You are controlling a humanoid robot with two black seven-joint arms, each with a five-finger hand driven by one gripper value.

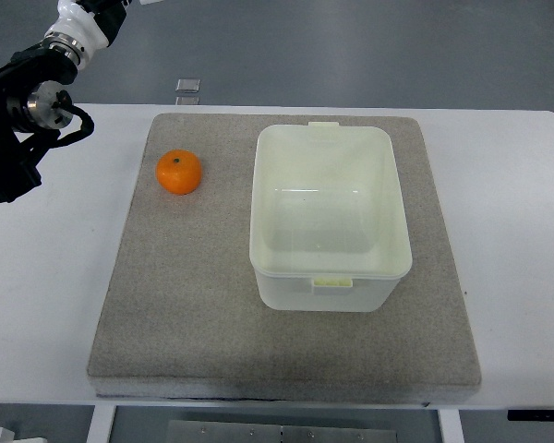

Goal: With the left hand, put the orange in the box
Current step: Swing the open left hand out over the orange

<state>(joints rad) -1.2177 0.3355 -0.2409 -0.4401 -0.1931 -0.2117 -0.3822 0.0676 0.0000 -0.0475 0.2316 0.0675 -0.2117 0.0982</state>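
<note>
The orange (179,172) is round — the empty, loosely curled left hand (23,129) raised high at the back left could bump it away from the box (328,217).

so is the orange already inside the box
No, the orange sits on the grey mat to the left of the white box, which holds nothing, and the left hand is apart from it.
</note>
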